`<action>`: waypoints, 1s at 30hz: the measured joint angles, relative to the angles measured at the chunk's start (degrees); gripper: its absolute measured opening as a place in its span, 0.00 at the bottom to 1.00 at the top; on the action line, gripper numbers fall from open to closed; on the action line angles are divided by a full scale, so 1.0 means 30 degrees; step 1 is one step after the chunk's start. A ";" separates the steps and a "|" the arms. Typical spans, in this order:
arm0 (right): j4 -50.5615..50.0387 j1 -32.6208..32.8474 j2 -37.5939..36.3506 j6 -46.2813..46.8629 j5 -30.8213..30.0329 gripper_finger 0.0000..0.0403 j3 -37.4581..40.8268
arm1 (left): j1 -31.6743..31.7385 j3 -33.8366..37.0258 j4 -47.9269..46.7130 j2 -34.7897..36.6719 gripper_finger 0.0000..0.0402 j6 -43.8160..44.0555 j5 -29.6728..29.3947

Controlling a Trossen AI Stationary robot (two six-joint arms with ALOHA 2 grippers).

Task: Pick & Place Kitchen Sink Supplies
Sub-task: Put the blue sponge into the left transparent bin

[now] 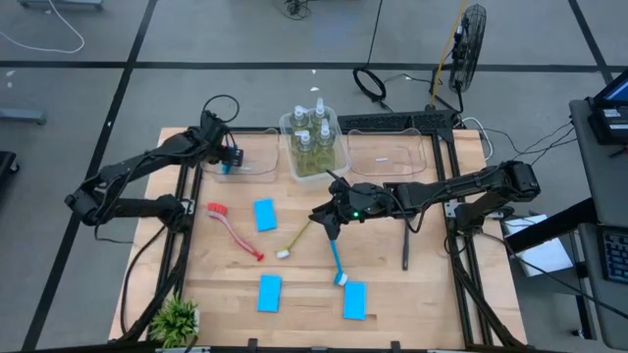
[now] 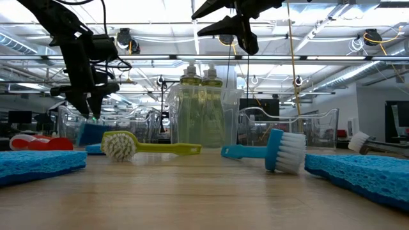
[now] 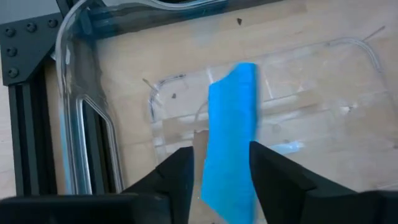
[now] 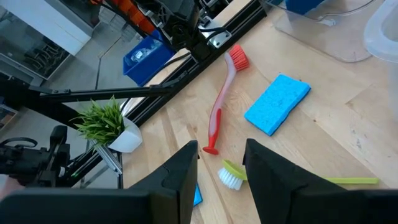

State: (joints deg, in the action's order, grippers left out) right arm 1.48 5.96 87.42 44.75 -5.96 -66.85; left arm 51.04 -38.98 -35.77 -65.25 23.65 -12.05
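My left gripper point(image 1: 226, 159) hangs over the left clear bin point(image 1: 257, 169), fingers apart. A blue sponge point(image 3: 231, 124) stands on edge between and below them, inside that bin point(image 3: 68, 62). In the low view this sponge point(image 2: 96, 133) sits under the gripper point(image 2: 89, 110). My right gripper point(image 1: 329, 226) hovers open and empty high over the table's middle, above the yellow-green brush point(image 1: 294, 238) and the blue brush point(image 1: 337, 260). Pump bottles point(image 1: 312, 142) stand in the middle bin. My left gripper's fingers point(image 3: 180, 180) stand on either side of the blue sponge's near end point(image 3: 227, 186), pointing steeply down from above. I cannot tell whether they touch it; a gap shows beside one finger.
On the table lie a red brush point(image 1: 234, 230), a dark grey brush point(image 1: 405, 245) and three blue sponges point(image 1: 263, 214), point(image 1: 270, 292), point(image 1: 353, 299). A clear bin point(image 1: 388, 157) stands at the far right. A potted plant point(image 1: 177, 319) is at the near left corner.
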 joint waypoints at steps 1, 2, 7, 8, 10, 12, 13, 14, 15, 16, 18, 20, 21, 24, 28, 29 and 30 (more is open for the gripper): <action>0.0000 0.0000 0.0000 0.0000 0.0007 0.30 0.0000 | -0.0056 0.0000 0.0000 0.0000 0.41 -0.0004 0.0006; 0.0000 0.0000 0.0000 0.0000 0.0007 0.30 0.0000 | -0.0117 0.0000 0.0000 0.0024 0.43 0.0003 0.0006; 0.0000 0.0000 0.0000 0.0000 0.0007 0.30 0.0000 | -0.0312 -0.0059 -0.0106 0.0566 0.48 0.0012 0.0892; 0.0000 0.0000 0.0000 0.0000 0.0007 0.30 0.0000 | -0.0312 -0.0208 -0.0330 0.0726 0.48 0.0025 0.1294; 0.0000 0.0000 0.0000 0.0000 0.0015 0.30 0.0000 | -0.0312 -0.0607 -0.0479 0.1147 0.50 0.0087 0.2666; 0.0000 0.0000 0.0000 -0.0004 0.0015 0.30 0.0000 | -0.0445 -0.0933 -0.0674 0.1622 0.51 0.0474 0.4727; 0.0000 0.0000 0.0000 -0.0017 0.0015 0.30 0.0000 | -0.0619 -0.1019 -0.0746 0.1902 0.51 0.0758 0.5788; 0.0000 0.0000 0.0000 -0.0094 0.0015 0.30 0.0000 | -0.0860 -0.1125 -0.0774 0.2177 0.51 0.1067 0.6826; 0.0000 0.0000 0.0000 -0.0129 0.0015 0.30 0.0000 | -0.1155 -0.1207 -0.0741 0.2472 0.51 0.1522 0.7660; -0.0007 0.0000 0.0000 -0.0139 0.0015 0.30 0.0000 | -0.1514 -0.1230 -0.0696 0.2809 0.50 0.2129 0.8403; 0.0000 -0.0007 0.0000 -0.0220 0.0015 0.30 0.0000 | -0.2432 -0.1231 -0.0759 0.3376 0.49 0.3595 0.9558; -0.0007 -0.0007 0.0000 -0.0296 0.0015 0.30 0.0000 | -0.3635 -0.1231 -0.0838 0.3865 0.47 0.5008 1.0292; -0.0005 -0.0017 0.0000 -0.0299 0.0011 0.30 0.0000 | -0.4317 -0.1231 -0.0919 0.4081 0.46 0.5798 1.0529; -0.0007 -0.0123 0.0000 -0.0299 0.0015 0.30 0.0000 | -0.6501 -0.1231 -0.1121 0.4497 0.44 0.8104 1.0544; -0.0007 -0.0248 0.0000 -0.0299 0.0015 0.30 0.0000 | -0.9302 -0.1231 -0.1258 0.4499 0.42 1.0995 0.9314; -0.0007 -0.0255 0.0000 -0.0314 0.0014 0.30 0.0000 | -0.9949 -0.1231 -0.1282 0.4456 0.41 1.1631 0.8812; -0.0007 -0.0255 0.0000 -0.0394 0.0014 0.30 0.0000 | -1.0542 -0.1231 -0.1275 0.4355 0.41 1.2230 0.8236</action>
State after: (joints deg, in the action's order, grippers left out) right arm 1.45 5.19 87.42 43.57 -5.91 -66.85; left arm 19.42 -42.68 -39.59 -52.19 60.34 12.66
